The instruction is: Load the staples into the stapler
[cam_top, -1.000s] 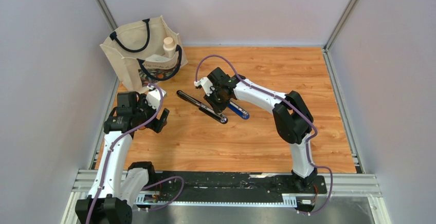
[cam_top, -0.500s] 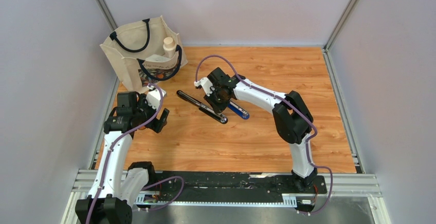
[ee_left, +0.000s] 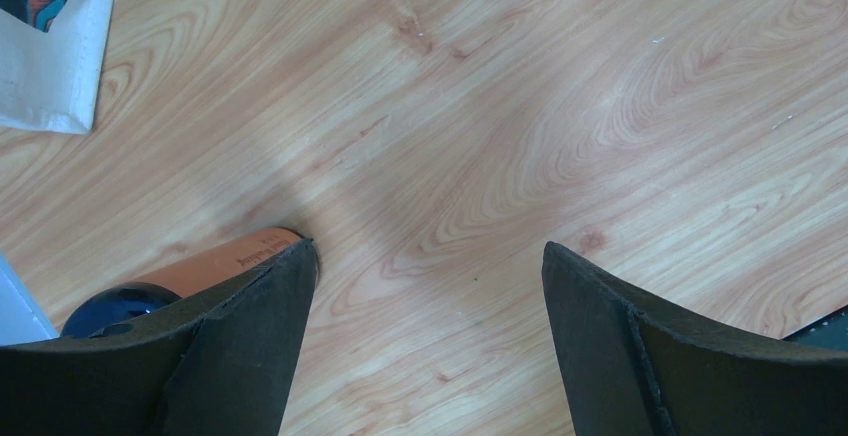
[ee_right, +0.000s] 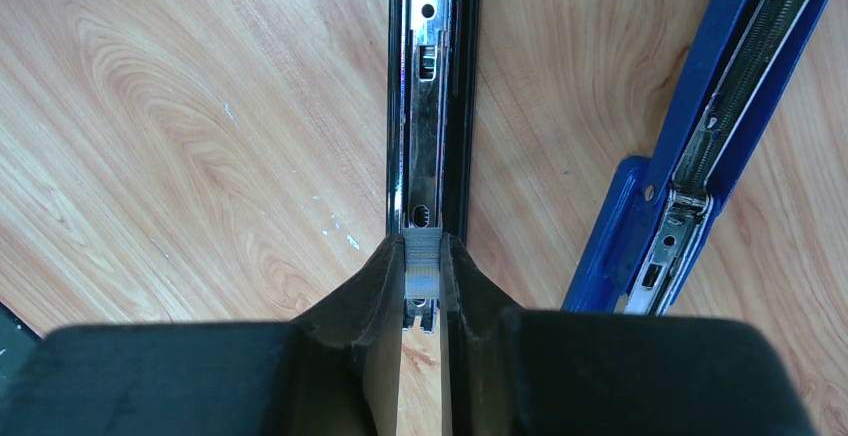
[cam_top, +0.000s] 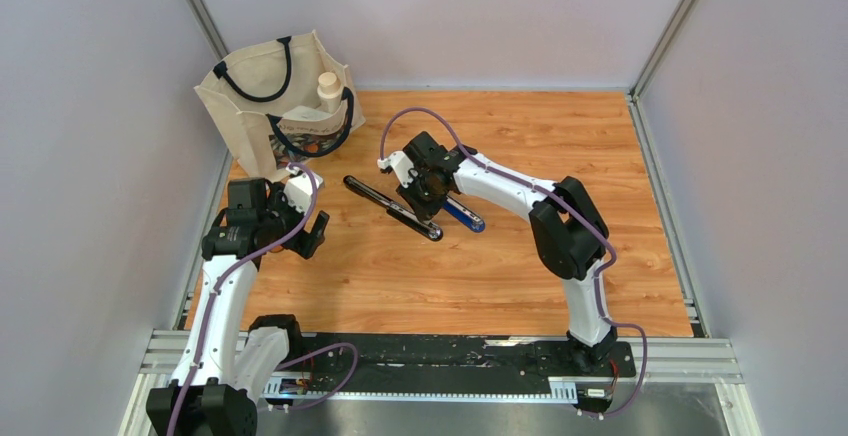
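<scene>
A black stapler (cam_top: 390,206) lies opened flat on the wooden table, its metal magazine channel (ee_right: 432,96) facing up. My right gripper (ee_right: 422,242) is shut on a short grey strip of staples (ee_right: 422,268), held at the near end of that channel. In the top view the right gripper (cam_top: 428,196) sits directly over the black stapler. My left gripper (ee_left: 430,251) is open above bare wood with nothing between its fingers, off to the left near the table's edge (cam_top: 312,231).
A blue stapler (ee_right: 700,126), also opened, lies just right of the black one (cam_top: 464,214). A cream tote bag (cam_top: 280,106) holding a white bottle (cam_top: 328,86) stands at the back left. An orange tube with a dark cap (ee_left: 215,268) lies behind my left finger.
</scene>
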`<state>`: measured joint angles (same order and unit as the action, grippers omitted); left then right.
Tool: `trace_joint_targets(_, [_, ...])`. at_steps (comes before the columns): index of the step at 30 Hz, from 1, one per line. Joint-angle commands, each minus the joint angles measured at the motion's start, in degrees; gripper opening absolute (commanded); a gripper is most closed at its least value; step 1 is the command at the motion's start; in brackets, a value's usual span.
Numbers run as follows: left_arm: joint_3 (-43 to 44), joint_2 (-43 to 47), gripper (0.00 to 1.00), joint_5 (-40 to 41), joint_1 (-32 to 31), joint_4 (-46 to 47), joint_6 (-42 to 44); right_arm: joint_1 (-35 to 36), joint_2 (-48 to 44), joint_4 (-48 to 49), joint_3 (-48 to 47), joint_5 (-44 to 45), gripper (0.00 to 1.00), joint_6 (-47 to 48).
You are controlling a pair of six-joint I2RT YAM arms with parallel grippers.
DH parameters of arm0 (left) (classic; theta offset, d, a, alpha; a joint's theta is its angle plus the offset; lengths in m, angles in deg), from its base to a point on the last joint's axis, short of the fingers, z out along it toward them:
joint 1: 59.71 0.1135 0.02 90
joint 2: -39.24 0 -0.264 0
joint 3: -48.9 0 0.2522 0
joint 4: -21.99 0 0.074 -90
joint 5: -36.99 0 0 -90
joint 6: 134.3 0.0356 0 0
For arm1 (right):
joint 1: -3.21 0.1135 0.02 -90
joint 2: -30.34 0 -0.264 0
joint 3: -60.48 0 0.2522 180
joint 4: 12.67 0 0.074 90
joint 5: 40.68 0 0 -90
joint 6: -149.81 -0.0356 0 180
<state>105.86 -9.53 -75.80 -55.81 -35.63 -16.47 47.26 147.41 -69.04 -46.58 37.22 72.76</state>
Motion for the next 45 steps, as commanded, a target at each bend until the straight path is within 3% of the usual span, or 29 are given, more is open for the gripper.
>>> trace_joint_targets(1, [-0.05, 0.17, 0.91, -0.33, 0.32, 1.49, 0.91, -0.11, 1.05, 0.16, -0.83, -0.29, 0.15, 0.76])
trace_joint_targets(21, [-0.13, 0.08, 0.91, -0.24, 0.32, 1.49, 0.91, -0.11, -5.28, 2.09, 0.57, 0.23, 0.15, 0.50])
trace_joint_targets(45, [-0.13, 0.08, 0.92, -0.42, 0.32, 1.58, 0.99, -0.11, 0.43, -0.10, -1.19, -0.21, 0.15, 0.41])
